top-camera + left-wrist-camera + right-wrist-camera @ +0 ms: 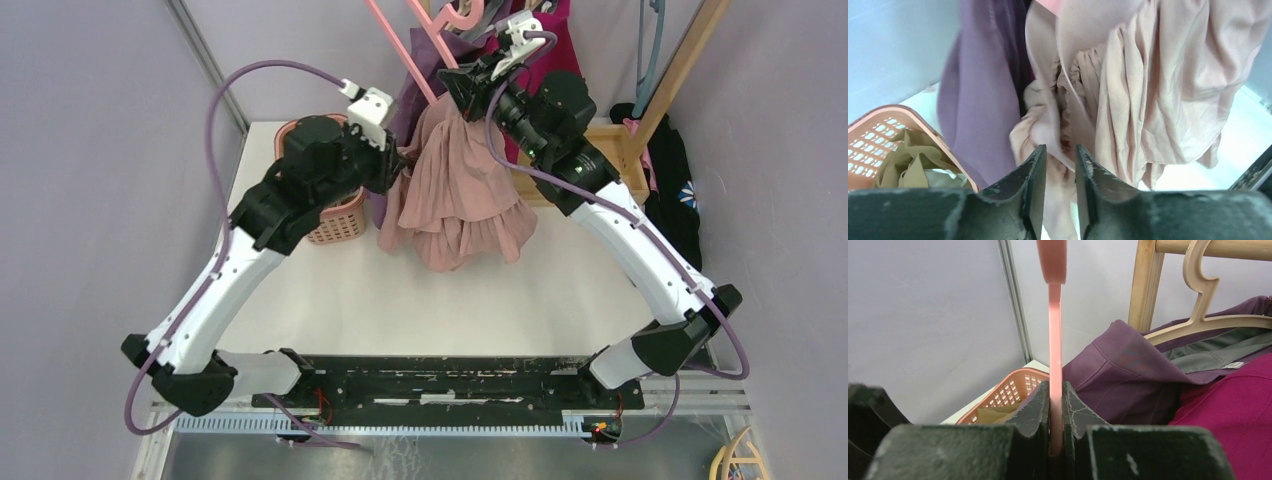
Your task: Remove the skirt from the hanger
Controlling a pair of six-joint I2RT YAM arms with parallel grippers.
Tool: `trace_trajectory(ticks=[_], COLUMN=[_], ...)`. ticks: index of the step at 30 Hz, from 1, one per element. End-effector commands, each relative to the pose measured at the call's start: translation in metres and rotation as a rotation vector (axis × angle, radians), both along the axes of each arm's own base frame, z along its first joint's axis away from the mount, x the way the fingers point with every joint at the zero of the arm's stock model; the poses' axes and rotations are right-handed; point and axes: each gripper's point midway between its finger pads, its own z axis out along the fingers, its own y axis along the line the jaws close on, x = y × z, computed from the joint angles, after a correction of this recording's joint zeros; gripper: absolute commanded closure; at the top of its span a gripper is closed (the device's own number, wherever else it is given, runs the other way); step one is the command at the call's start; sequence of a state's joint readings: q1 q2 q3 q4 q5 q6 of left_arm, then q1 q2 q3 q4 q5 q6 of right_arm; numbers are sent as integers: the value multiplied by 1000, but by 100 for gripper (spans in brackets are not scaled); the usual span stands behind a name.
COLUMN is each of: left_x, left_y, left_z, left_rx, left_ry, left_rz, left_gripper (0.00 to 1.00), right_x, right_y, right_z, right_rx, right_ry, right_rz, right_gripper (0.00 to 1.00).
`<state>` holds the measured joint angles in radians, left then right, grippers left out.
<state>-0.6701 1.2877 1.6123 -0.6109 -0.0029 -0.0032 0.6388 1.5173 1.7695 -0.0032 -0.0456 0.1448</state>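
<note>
A dusty-pink pleated skirt point(460, 190) hangs in bunched folds from a pink plastic hanger point(405, 50) at the back of the table. My left gripper point(403, 170) is at the skirt's left edge. In the left wrist view its jaws stand narrowly apart, and a fold of the skirt point(1158, 90) hangs loose between the fingers of the left gripper point(1060, 147). My right gripper point(455, 88) is above the skirt. In the right wrist view the right gripper point(1056, 385) is shut on the hanger's thin pink bar point(1055, 340), which runs straight up out of the jaws.
A pink basket point(335, 215) with tan cloth stands left of the skirt. A purple garment point(415, 90) and a magenta one point(550, 50) hang behind on a wooden rack point(690, 60). A black garment point(670, 190) hangs at the right.
</note>
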Motion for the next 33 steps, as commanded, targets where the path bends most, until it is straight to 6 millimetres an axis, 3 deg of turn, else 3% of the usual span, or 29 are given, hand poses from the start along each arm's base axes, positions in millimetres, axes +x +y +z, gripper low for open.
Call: trace_trajectory(ticks=[1,7,11,13,15,27,33], left_x=[-7,-18,-22,-20,-18,-34,-28], left_y=[23,2,-7,-8,-9,-33,-50], left_z=[42,65,69,68,70,97,80], left_rx=[-24,-151,-216,-238,-268,-386,-406], left_ry=[-151,-204,-278,-310,-351,-513,-457], left_rz=[52,-56,-111,-107,-103,-272,-321], left_gripper=[60,34,28,9,0,0,0], right_x=[-46,-57,-67,-73,-75,-84,-87], right_y=[-30,-26,-26,-27,-26,-28,-30], right_z=[76,68,72,74,71,64,64], right_rx=[103,108,98,88,82,50,44], right_ry=[-168,-132,-143,-148,-140,-129,-133], right_rz=[20,76,107,125,136,154,157], right_gripper=[99,99,99,99,99,99,99])
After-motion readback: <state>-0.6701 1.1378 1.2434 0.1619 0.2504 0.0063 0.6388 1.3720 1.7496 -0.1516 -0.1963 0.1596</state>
